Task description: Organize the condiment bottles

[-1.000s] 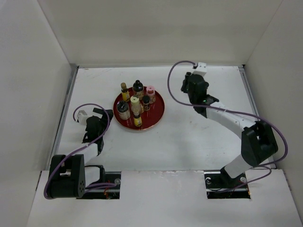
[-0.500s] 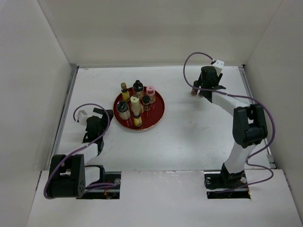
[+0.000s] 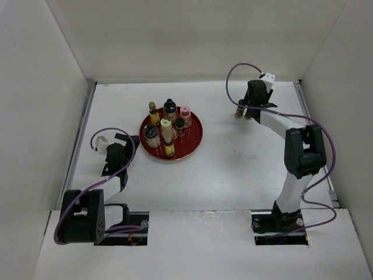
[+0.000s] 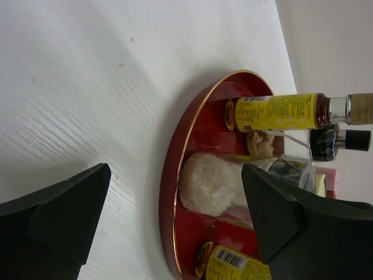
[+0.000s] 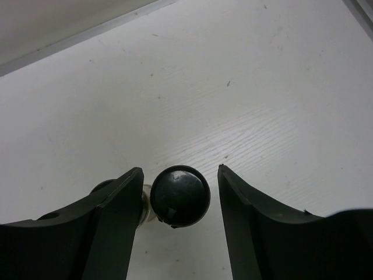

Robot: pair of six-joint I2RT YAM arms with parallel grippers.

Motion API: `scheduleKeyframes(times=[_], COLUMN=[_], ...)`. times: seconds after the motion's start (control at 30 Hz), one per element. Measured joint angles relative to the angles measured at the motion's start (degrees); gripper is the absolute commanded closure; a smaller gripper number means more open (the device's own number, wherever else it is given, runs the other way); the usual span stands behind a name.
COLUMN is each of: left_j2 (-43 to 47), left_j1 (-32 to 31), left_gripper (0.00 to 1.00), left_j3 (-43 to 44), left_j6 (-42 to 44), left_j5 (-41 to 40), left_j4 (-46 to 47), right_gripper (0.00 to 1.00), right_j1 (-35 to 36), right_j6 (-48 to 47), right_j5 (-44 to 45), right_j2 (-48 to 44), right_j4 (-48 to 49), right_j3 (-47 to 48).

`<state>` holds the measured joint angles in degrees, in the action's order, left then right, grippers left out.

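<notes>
Right end effector (image 5: 179, 174) now astride bottle (image 5: 179, 197)

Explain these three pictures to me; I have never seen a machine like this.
These are two small robot arms bolted at the near edge of a white table, each ending in a two-finger gripper. The wide picture looks down from above and behind them. The other two come from cameras on the wrists; the dark shapes at their edges are the gripper's own fingers. On the table stands a round red tray holding a cluster of small condiment bottles. The left gripper faces the tray, open and empty. The right gripper, away from the tray, has its fingers either side of a black-capped bottle, with gaps showing, so not yet gripped.
</notes>
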<state>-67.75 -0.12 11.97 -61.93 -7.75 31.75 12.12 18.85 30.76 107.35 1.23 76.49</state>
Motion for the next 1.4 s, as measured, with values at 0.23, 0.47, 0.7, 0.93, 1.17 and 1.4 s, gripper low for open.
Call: scheduleKeyframes(times=[0.23,0.47,0.7,0.93,1.17,1.4], left_j2=[-0.28,-0.31,-0.28,-0.28,-0.31,-0.28], left_j1=[-0.04,-0.04,0.00,-0.07,-0.04,-0.07], left_gripper=[0.00,0.00,0.00,0.00,0.00,0.00], left_j3=[0.00,0.00,0.00,0.00,0.00,0.00], left_j6=[0.00,0.00,0.00,0.00,0.00,0.00], left_j5=[0.04,0.04,0.04,0.04,0.04,0.02], left_j4=[0.04,0.13,0.17,0.20,0.20,0.20], right_gripper=[0.40,0.42,0.54,0.60,0.62,0.63], right_j1=[-0.50,-0.50,-0.50,-0.48,0.44,7.43], right_j6=[0.52,1.03,2.01,2.19,2.10,1.44], right_j5=[-0.42,-1.51,-2.05,-1.36,2.49,4.28], right_j2=[0.07,1.53,2.67,1.22,-9.57,-21.42], right_j4=[-0.31,-0.96,-1.36,-1.16,-0.83,-0.07], right_j3=[-0.04,-0.04,-0.11,-1.62,-7.80,-9.90])
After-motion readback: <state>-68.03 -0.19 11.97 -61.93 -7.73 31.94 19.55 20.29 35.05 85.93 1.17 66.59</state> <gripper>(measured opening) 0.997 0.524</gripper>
